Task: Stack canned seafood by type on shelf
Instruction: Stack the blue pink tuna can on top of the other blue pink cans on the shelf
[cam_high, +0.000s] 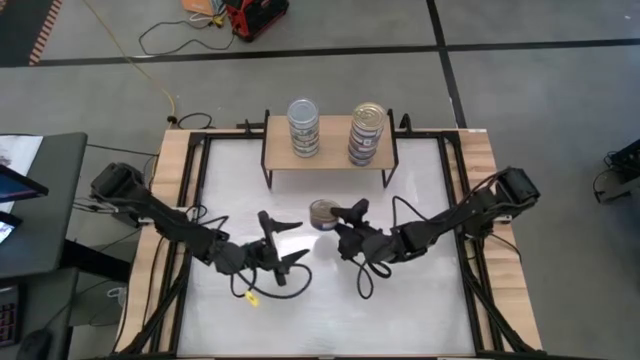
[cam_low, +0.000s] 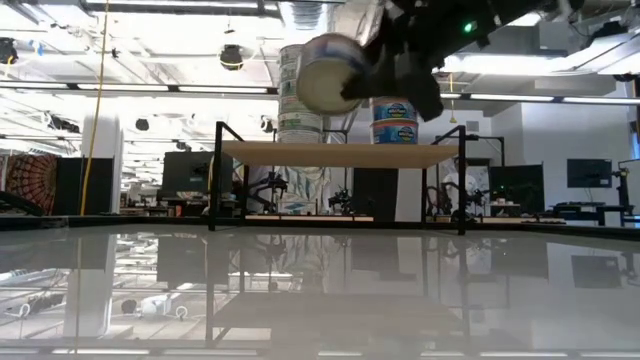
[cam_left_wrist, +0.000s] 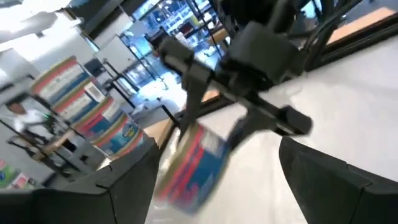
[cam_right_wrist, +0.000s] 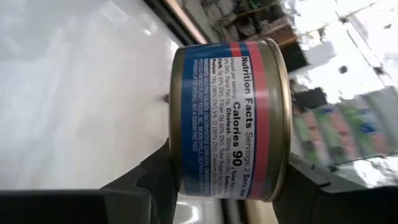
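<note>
White glossy worktop (cam_high: 400, 320) with light-wood borders, grey tiled floor (cam_high: 540, 90) around it, red device (cam_high: 255, 15) on the floor, a yellow cable (cam_high: 150, 75), dark side desk (cam_high: 40, 200), lit ceiling strips (cam_low: 180, 90) in the room beyond

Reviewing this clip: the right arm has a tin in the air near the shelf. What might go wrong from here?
1. The right gripper pinches the tin by its flat ends, so it might slip or tilt before placement.
2. Both stacks on the shelf, the left stack and the right stack, are already tall and narrow; a nudge while adding another could topple one.
3. The open left gripper sits close by, so the arms might clash.
</note>
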